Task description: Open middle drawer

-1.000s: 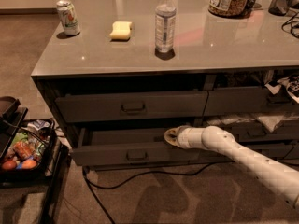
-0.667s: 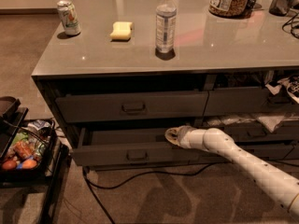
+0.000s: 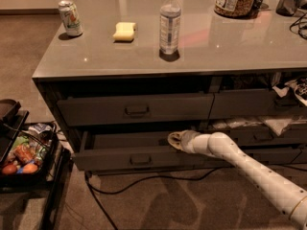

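Over the top edge of the pulled-out middle drawer (image 3: 110,159) sits the gripper (image 3: 173,140), grasp indiscernible.

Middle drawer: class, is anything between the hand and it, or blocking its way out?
Nothing visible. The hand sits at the middle drawer's top edge; only a cable lies on the floor ahead.

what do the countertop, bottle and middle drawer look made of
countertop: glossy, likely glass or polished laminate; lights reflect in it. bottle: clear plastic, see-through. middle drawer: matte painted wood or laminate, perhaps; no glare. gripper sits at its top edge.
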You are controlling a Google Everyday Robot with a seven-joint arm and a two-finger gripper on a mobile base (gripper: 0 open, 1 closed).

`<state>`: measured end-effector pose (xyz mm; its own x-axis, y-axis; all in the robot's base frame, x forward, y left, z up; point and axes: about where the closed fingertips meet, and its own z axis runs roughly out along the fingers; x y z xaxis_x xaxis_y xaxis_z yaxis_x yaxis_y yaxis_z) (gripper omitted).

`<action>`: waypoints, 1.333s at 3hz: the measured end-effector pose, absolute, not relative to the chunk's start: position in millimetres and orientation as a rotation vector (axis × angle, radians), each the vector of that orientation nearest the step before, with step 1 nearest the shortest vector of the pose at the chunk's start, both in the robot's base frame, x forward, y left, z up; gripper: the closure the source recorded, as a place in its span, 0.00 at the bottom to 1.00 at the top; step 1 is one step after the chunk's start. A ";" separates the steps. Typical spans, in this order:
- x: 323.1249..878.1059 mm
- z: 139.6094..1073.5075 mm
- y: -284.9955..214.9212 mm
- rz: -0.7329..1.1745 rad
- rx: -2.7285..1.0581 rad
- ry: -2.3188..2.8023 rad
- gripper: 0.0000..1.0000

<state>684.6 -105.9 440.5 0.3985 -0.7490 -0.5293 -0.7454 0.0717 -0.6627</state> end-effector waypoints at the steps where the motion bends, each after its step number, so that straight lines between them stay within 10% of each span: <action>1: 681.1 441.4 -109.9 0.003 -1.654 1.348 1.00; 4: 583.5 453.5 -108.6 0.247 -1.806 1.586 1.00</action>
